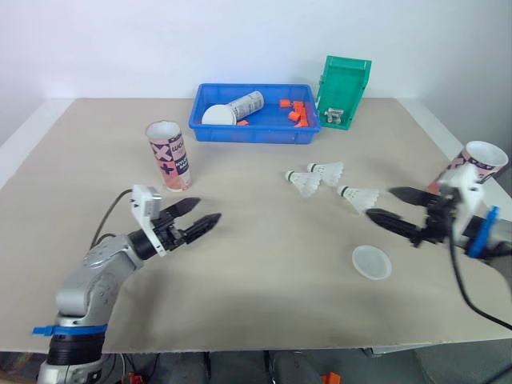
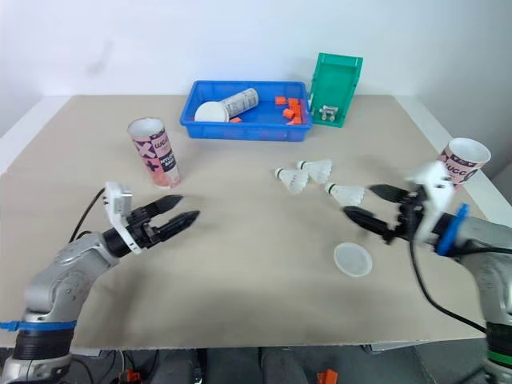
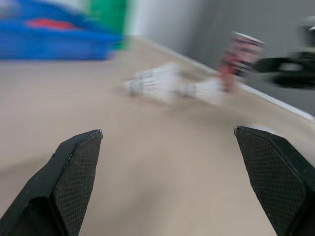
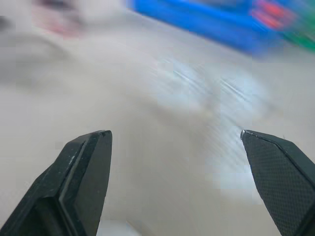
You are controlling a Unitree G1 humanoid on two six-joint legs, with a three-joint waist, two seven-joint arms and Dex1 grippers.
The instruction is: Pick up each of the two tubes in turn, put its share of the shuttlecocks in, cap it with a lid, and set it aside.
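So here's where I'm at: both arms hover low over the desk (image 1: 264,240) with nothing in hand. My left end effector (image 1: 206,210) sits around 8 o'clock, fingers spread well apart and aimed toward the middle. My right end effector (image 1: 382,203) is at about 3 o'clock, also wide open and empty, with its tips just beside the nearest of the three shuttlecocks (image 1: 358,197), which lie in a loose cluster around 2 o'clock. The left tube (image 1: 169,156) stands upright at 10 o'clock, mouth open, a little beyond my left fingers. The right tube (image 1: 474,166) is way out at 3 o'clock, close to the desk's edge and right behind my right wrist. One lid (image 1: 372,262) lies flat at 4 o'clock. A white disc (image 1: 218,116) in the blue tray (image 1: 256,134) at 12 o'clock might be the other lid, can't say for sure. What worries me most is that right tube: one sloppy swing of the arm and I reckon it goes off the edge. Both tubes look tall and light, so an off-centre pinch or a graze from one finger would probably tip them. The shuttlecocks look featherweight too, so my open tips could flick that nearest one away, and closing on the skirt would likely crush it. The lid is thin and flat, so my fingers may just skate over it and shove it toward 6 o'clock. And with both arms pointing at the middle, they could clash.
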